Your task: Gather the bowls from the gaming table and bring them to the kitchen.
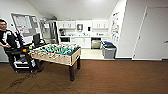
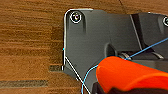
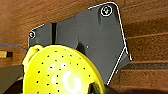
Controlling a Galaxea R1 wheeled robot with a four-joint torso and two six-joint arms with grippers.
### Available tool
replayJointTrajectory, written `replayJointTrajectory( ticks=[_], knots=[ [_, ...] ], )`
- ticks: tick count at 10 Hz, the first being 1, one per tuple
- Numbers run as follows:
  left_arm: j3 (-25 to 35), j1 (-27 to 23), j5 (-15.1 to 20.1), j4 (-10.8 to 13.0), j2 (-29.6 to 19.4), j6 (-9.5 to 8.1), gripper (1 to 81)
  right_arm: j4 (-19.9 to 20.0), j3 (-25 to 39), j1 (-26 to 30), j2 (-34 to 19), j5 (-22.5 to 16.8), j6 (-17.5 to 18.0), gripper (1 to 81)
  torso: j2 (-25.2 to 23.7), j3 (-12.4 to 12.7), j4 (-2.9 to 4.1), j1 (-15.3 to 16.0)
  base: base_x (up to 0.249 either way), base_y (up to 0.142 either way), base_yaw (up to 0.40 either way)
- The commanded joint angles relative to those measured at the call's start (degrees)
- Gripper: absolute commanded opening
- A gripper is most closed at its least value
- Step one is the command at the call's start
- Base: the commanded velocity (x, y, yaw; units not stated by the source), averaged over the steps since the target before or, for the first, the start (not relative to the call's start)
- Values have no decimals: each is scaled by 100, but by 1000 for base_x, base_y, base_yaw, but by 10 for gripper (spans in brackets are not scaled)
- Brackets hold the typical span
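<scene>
An orange-red bowl (image 2: 130, 75) is seen close against the left wrist camera and a yellow-green bowl (image 3: 60, 72) against the right, each apparently carried, though neither hand's grip can be told. The kitchen (image 1: 82, 35) is seen at upper centre of the head view, past the foosball table (image 1: 56, 53). A bowl could be dropped onto the brown carpet (image 1: 112, 77) if it is loosely held and jolted in driving.
</scene>
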Motion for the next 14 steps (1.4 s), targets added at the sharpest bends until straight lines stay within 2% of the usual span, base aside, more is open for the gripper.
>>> replayJointTrajectory(
  ticks=[1,5,14],
  knots=[
    [-20,-212,289,1,-54,27,10,-68,57,237,-145,-263,-33,10,0,0,0,0,195,-78,0],
    [-28,-212,289,1,-45,18,10,-68,57,263,-127,-263,-33,10,2,0,0,2,195,-82,0],
    [-20,-212,280,1,-37,18,10,-76,65,246,-118,-263,-33,10,0,0,0,-7,199,0,0]
  ],
)
